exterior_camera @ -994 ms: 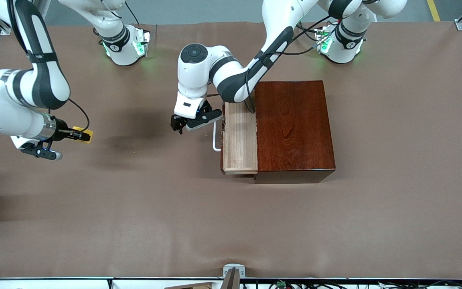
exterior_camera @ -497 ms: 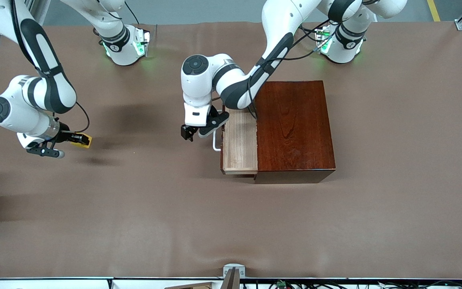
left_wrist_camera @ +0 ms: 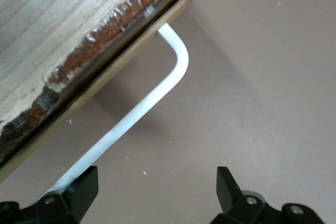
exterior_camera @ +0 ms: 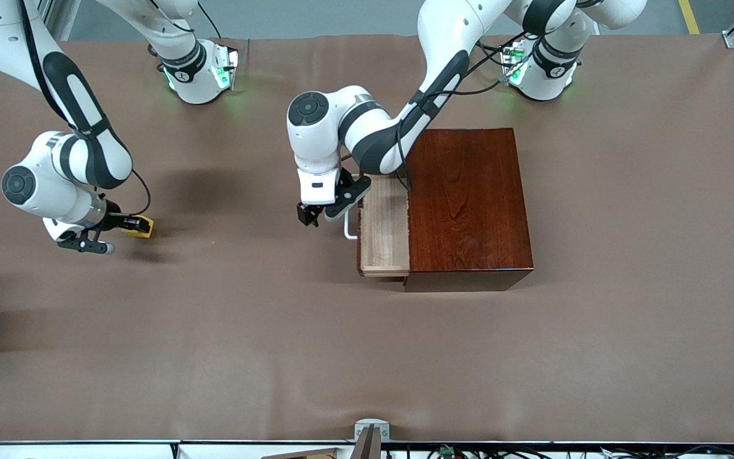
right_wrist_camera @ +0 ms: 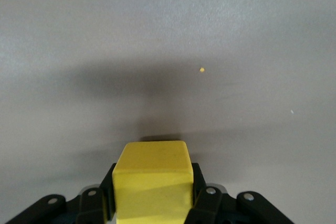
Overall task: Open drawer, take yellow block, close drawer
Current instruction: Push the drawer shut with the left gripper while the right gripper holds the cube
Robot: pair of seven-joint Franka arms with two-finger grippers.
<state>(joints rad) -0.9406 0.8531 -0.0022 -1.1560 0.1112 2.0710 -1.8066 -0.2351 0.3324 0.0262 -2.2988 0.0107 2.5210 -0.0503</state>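
Observation:
The dark reddish-brown wooden box [exterior_camera: 466,204] stands mid-table with its drawer [exterior_camera: 384,226] pulled partly out, pale wood showing inside. The white bar handle [exterior_camera: 348,228] sticks out from the drawer's front. My left gripper [exterior_camera: 309,217] hangs open just beside that handle; in the left wrist view the handle [left_wrist_camera: 157,90] runs down to one finger [left_wrist_camera: 79,192], and nothing lies between the fingers of the left gripper [left_wrist_camera: 155,190]. My right gripper [exterior_camera: 131,224] is shut on the yellow block [exterior_camera: 144,226], low over the table toward the right arm's end. The yellow block [right_wrist_camera: 152,174] fills the right gripper [right_wrist_camera: 152,195].
The brown table cover [exterior_camera: 367,357] is bare round the box. Both arm bases [exterior_camera: 198,73] stand at the table's edge farthest from the front camera. A small metal bracket [exterior_camera: 370,428] sits at the nearest edge.
The drawer has slid a little way into the box as my left gripper moved against its handle. My right gripper has come lower with the yellow block.

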